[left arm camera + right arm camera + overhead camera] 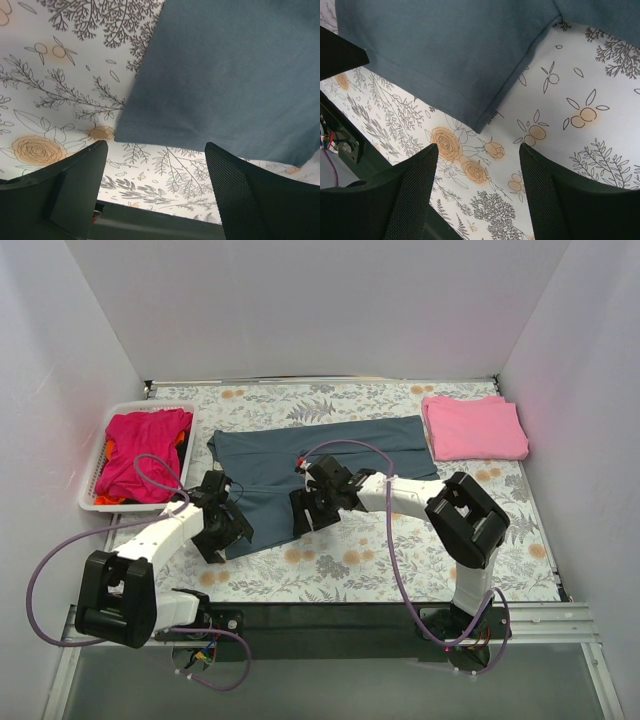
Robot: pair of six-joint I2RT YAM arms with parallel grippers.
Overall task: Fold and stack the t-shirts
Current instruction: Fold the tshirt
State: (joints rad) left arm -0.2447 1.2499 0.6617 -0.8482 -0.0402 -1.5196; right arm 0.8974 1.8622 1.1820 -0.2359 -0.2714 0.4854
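Start from the table (380,560), covered all over with a flower pattern. Across its middle find the dark slate t-shirt (330,450), laid out flat and already folded in half lengthwise, with its sleeve end toward the arms. At the far left see the white basket (125,508), holding a magenta t-shirt (145,445) and a little orange-red cloth beneath. At the far right see the pink t-shirt (475,428), already folded and laid flat, probably the base of the stack. Next come to the left gripper (228,530), just over the near left corner of the slate shirt, and the right gripper (308,512), over the near edge further right. Find both spread open, with nothing between the fingers. In the left wrist view notice the stitched hem corner (125,131) just ahead of the gap, a little off its centre. In the right wrist view notice another stitched corner (481,125), almost centred. Judge the step in hand as taking the sleeve hem at two points for the next fold. To do it well, shift the left gripper slightly toward its corner and lower both enough to slide one finger under the hem. Close well inside the stitching, then lift and carry both at equal height, keeping the edge taut and the fold line straight.
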